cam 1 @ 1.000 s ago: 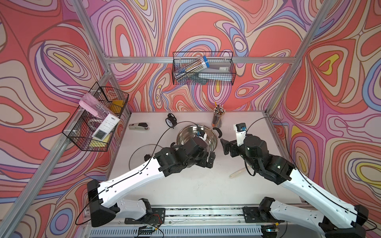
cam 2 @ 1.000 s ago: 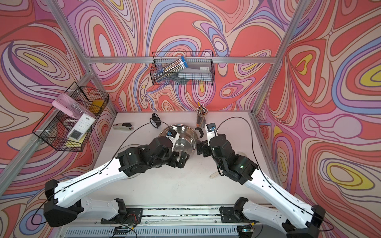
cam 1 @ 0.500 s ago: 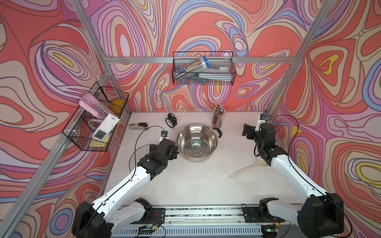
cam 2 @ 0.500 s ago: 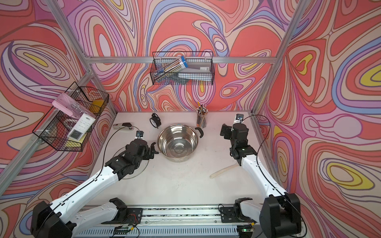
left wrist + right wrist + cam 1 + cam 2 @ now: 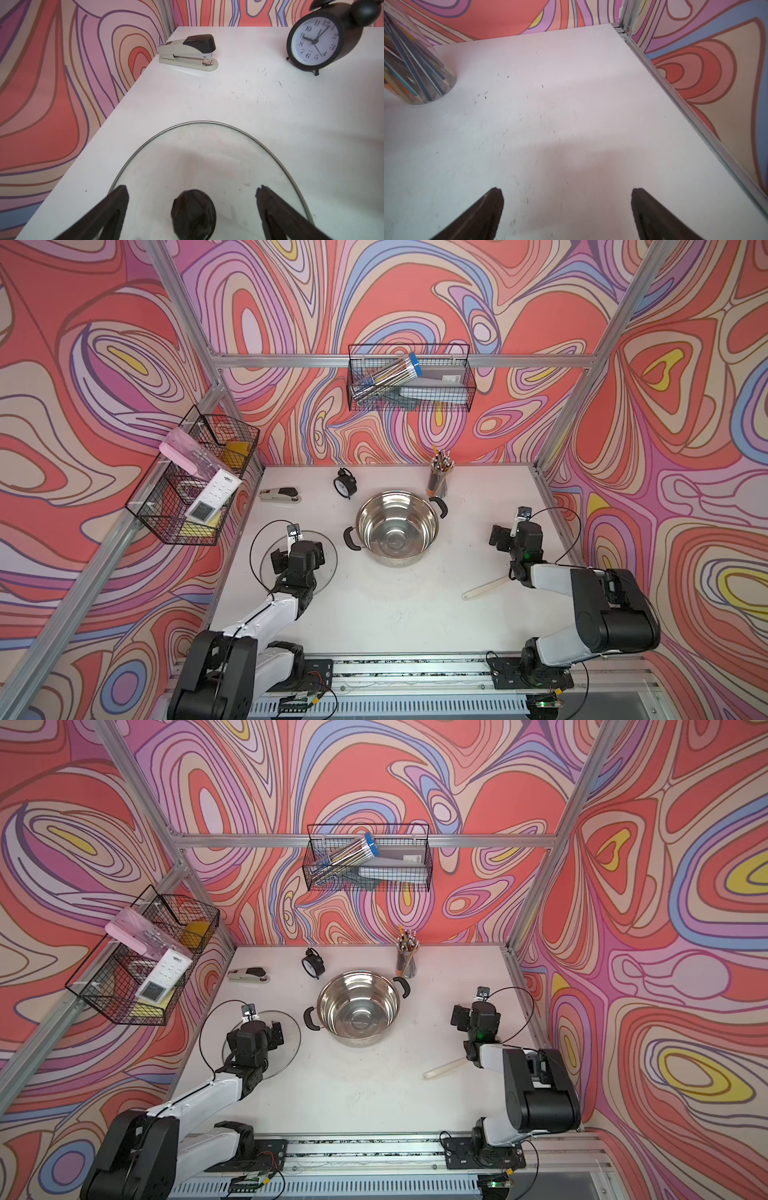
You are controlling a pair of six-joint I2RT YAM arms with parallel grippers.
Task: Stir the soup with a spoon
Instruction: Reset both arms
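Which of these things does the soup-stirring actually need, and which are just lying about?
Needed: spoon, steel pot (looks empty), glass lid set aside.

Lying about: stapler, alarm clock, pencil cup, wire basket on the back wall, wire basket on the side wall.

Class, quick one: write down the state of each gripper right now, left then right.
Left gripper: open, fingers either side of the lid knob, gripping nothing.
Right gripper: open, empty, over the table.
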